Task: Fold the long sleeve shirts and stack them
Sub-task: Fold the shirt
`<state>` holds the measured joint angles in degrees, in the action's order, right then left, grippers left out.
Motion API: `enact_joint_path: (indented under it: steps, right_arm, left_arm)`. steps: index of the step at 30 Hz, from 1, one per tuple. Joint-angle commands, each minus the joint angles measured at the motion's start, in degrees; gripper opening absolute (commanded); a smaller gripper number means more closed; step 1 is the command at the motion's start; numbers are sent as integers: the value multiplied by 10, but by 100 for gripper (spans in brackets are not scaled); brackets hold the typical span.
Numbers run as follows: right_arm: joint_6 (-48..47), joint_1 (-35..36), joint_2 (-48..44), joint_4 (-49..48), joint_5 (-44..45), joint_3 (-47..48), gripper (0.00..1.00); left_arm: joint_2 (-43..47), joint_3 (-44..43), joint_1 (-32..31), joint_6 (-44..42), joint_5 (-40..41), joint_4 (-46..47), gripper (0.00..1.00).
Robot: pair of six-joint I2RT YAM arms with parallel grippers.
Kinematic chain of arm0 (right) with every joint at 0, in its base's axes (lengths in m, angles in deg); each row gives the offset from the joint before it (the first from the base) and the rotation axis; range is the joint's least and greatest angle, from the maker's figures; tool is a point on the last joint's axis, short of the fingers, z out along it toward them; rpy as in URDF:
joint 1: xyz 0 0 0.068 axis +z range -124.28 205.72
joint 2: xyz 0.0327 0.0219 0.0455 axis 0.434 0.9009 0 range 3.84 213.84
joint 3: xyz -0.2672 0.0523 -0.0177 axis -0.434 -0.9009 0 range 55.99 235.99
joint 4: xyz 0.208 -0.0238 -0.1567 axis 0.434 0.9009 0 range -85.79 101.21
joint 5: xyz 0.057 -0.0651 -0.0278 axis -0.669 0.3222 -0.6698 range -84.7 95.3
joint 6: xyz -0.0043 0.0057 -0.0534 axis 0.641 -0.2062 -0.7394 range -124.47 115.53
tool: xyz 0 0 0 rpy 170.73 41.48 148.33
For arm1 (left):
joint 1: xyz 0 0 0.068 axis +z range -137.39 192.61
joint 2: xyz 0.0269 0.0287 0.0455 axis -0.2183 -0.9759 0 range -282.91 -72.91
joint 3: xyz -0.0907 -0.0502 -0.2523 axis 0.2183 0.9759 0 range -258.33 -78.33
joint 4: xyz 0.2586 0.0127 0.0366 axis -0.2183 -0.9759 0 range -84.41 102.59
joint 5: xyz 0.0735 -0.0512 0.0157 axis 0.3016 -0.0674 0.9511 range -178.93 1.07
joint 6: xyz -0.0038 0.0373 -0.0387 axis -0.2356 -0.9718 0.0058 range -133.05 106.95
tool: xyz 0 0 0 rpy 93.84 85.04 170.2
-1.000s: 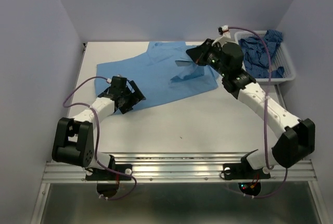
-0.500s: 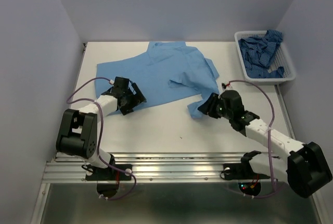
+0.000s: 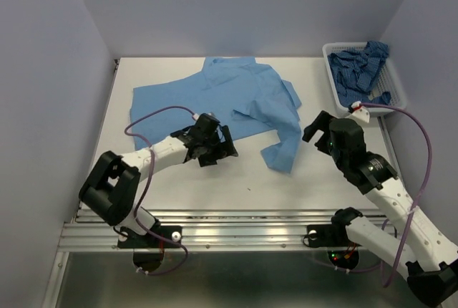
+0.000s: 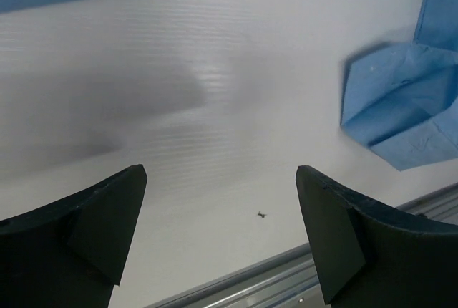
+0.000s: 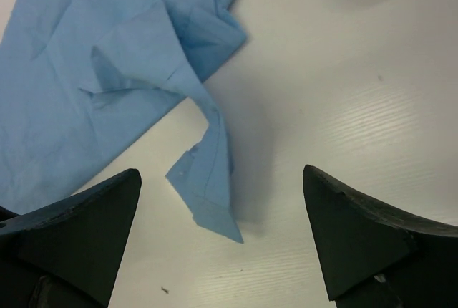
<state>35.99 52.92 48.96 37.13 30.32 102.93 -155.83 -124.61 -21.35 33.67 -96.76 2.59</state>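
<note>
Right gripper (image 3: pixel 317 130) has let go of the sleeve (image 3: pixel 286 143) and backed off to the right. Its jaws are now wide apart with nothing between them. Left gripper (image 3: pixel 217 149) has slid right along the shirt's (image 3: pixel 215 97) lower edge, from the left hem to mid-frame. Its jaws are also apart and empty, over bare table (image 3: pixel 215 186).

Shirt lies spread flat in the upper middle of the top view, collar toward the right. Sleeve trails down to the lower right, with the cuff (image 3: pixel 280 157) doubled over on the table between the two grippers. It looks dragged out straight on purpose so it can be folded across the body. Dark shirt (image 3: pixel 358 68) sits bunched in the basket (image 3: pixel 397 89) at upper right, probably waiting its turn.

Judgement: folding has barely started and nothing is stacked. Next move likely needs a fresh pinch on the cuff or hem. The doubled cuff could carry a crease into the fold.
</note>
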Motion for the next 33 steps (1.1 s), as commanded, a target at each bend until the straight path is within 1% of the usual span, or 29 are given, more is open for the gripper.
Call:
enact_joint_path:
  steps: [1,2,3,4,5,6,7,8,9,10,11,12,14,15,19,20,21,22,23,26,27,28,29,31,32,33]
  right_arm:
    - [-28,3,-6,76,108,19,100]
    - [-34,3,-7,73,103,18,100]
    - [-39,3,-7,69,97,19,100]
    - [-40,3,-7,67,82,18,100]
    - [-42,3,-8,63,78,17,100]
    - [-42,3,-9,62,72,15,100]
    - [-43,3,-10,62,65,12,100]
    - [-44,3,-10,63,65,11,100]
    - [-45,3,-13,63,65,11,100]
    - [-48,3,-14,62,65,11,100]
    - [-50,3,-18,62,65,11,100]
    - [-57,3,-20,62,68,13,100]
    - [-67,3,-28,62,79,15,100]
    - [-69,3,-30,62,87,17,100]
    - [-72,3,-42,62,99,11,100]
    - [-72,3,-43,62,99,10,100]
    - [-71,3,-43,62,101,7,100]
    - [-69,3,-43,62,100,4,100]
    - [-69,3,-43,62,100,3,100]
    - [-64,3,-42,62,99,-2,100]
    - [-64,3,-42,62,99,-3,100]
    - [-63,3,-42,62,99,-3,100]
    - [-62,3,-43,62,99,-2,100]
    - [-62,3,-46,63,100,-2,100]
    - [-63,3,-49,62,101,-3,100]
    - [-63,3,-50,62,102,-3,100]
  left_arm:
    - [-63,-88,-81,36,32,11,99]
    - [-84,-108,-92,30,34,13,99]
    - [-129,-154,-102,22,34,16,99]
    - [-152,-181,-112,11,38,13,99]
    - [-178,-237,-130,-5,40,0,99]
    - [-224,-266,-138,-15,39,-9,99]
    - [-246,-296,-148,-29,53,-20,99]
    - [-290,-360,-164,-36,66,-59,99]
    - [-313,-391,-172,-46,95,-80,99]
    - [-331,-448,-187,-58,112,-125,99]
    - [-349,-449,-187,-58,131,-126,99]
    - [-377,-492,-199,-66,146,-168,99]
    - [-401,-521,-212,-71,176,-207,98]
    - [-405,-521,-215,-70,185,-213,95]
    - [-397,-479,-218,-50,185,-208,93]
    - [-394,-472,-219,-46,183,-205,88]
    - [-393,-462,-219,-45,180,-201,86]
    - [-393,-458,-223,-44,175,-198,81]
    - [-393,-456,-226,-44,172,-195,77]
    - [-397,-449,-237,-44,154,-170,61]
    - [-400,-452,-240,-44,151,-169,58]
    - [-407,-453,-241,-42,153,-170,48]
    - [-412,-456,-241,-37,155,-171,31]
    - [-416,-460,-241,-34,167,-174,16]
    - [-415,-461,-241,-32,174,-177,0]
    - [-412,-462,-242,-32,181,-178,0]
